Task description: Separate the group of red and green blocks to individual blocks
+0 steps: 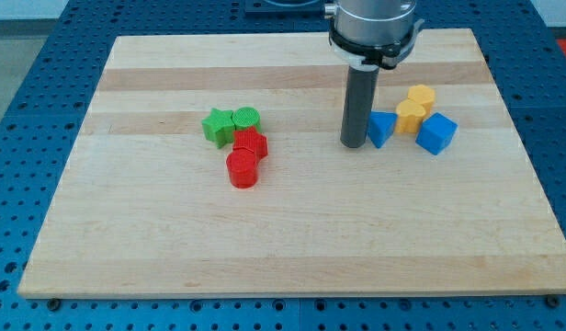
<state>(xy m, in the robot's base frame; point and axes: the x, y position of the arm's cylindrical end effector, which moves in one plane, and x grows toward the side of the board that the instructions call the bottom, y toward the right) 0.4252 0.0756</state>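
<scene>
A green star block (217,125) and a green round block (245,119) sit side by side left of the board's middle. Just below them a red block (251,143), shape unclear, touches the green round one. A red round block (242,170) sits against its lower side. All touch as one cluster. My tip (353,144) rests on the board well to the right of this cluster, right beside a blue block (381,128) on its left side.
To the right of my tip lie two yellow blocks (421,96) (411,116) and a blue cube (437,133), close together. The wooden board (173,239) lies on a blue perforated table. The arm's housing (373,28) hangs over the board's top edge.
</scene>
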